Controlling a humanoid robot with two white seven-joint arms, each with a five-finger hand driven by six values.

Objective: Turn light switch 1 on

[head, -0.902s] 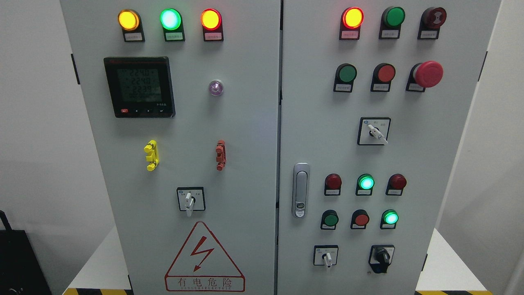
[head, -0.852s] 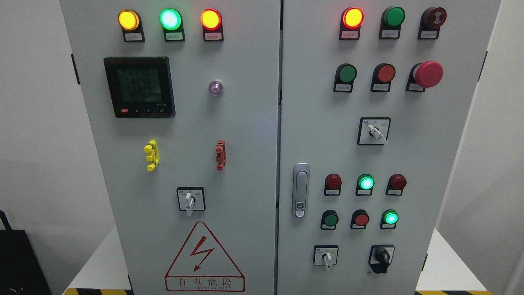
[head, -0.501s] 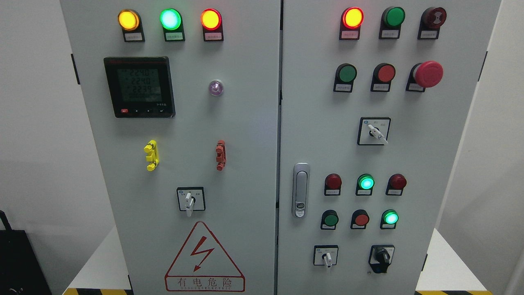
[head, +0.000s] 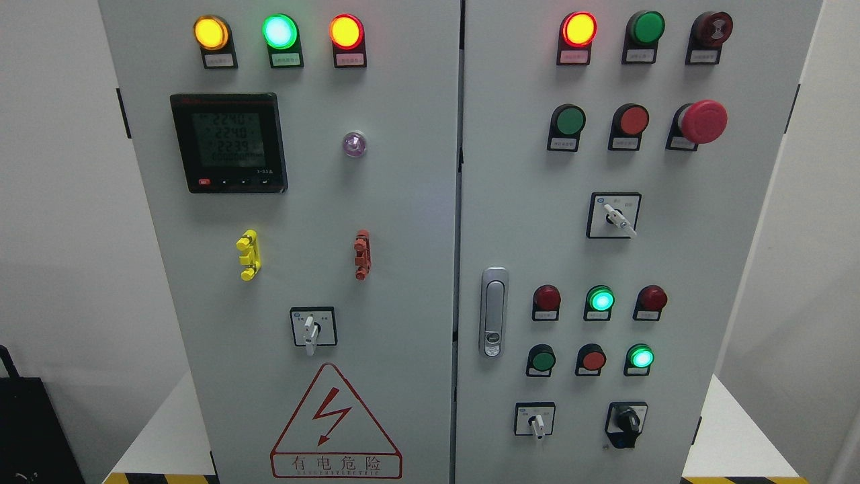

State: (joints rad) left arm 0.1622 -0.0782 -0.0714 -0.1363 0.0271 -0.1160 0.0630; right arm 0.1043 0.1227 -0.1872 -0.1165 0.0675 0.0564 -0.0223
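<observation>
No robot hand in my view, grip unknown | switch 1 unidentifiable; selector [head: 310, 331] below meter [head: 228, 142] looks rigid, I'd pinch its lever

Bare panel lies between the yellow clip [head: 248, 255] and red clip [head: 362, 254], which both jut out.

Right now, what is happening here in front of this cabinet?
Nothing is being handled yet. The head camera faces a grey electrical cabinet with two doors, and neither robot hand is in view. Several lamps glow, among them a green lamp at the top left. The white-handled selector switch on the left door points down, untouched. I cannot tell which control is light switch 1, because the labels are too small to read.
</observation>
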